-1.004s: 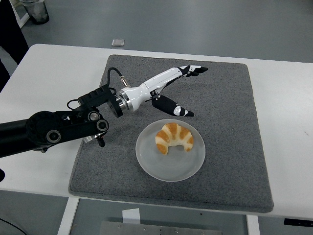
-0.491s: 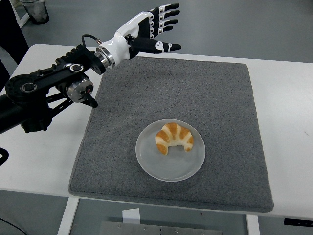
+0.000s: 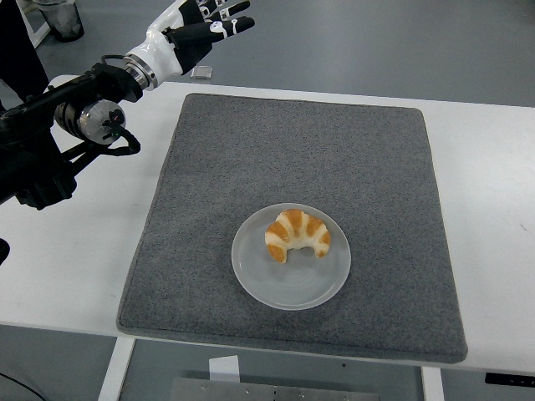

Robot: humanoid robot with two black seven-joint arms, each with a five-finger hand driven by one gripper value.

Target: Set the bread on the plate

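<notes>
Left hand [image 3: 203, 18], raised high above the far left corner of the table [image 3: 79, 251], its white-and-black fingers [image 3: 230, 25] spread apart and holding nothing; the black left arm [image 3: 58, 125] enters from the picture's left edge and angles up toward that corner. The hand stands well apart from the work area, a position that reads as clear of the job, since nothing within its reach calls for a grasp. Below and to the right lies one grey mat [image 3: 301, 225], covering most of the white tabletop, probably to cushion and steady whatever is set down. Near the mat's front edge sits one round translucent plate [image 3: 284, 292]. On the plate, slightly toward its far side, rests one croissant-shaped bread [image 3: 297, 235], curved with both tips pointing toward the near edge; it lies wholly inside the rim, so the placement appears complete. Beyond the table, on the grey floor, are one small pale square object [image 3: 201, 72] and, at the upper left corner, one dark bin [image 3: 60, 18]. The right arm is not in view.
</notes>
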